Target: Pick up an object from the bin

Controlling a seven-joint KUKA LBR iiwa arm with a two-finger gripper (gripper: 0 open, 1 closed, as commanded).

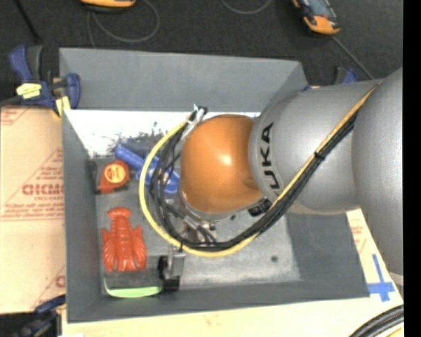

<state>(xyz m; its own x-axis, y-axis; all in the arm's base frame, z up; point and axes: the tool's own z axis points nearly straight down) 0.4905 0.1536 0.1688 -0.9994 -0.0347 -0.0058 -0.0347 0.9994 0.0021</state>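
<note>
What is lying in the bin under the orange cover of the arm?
A blue thing sticks out from under the orange cover on its left, next to the orange tape measure. The cover and the cables hide the rest of it and whatever else lies beneath.

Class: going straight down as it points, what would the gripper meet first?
Probably the right end of the green-edged thing beside the red lobster; depth is unclear, so the gripper might meet bin floor.
</note>
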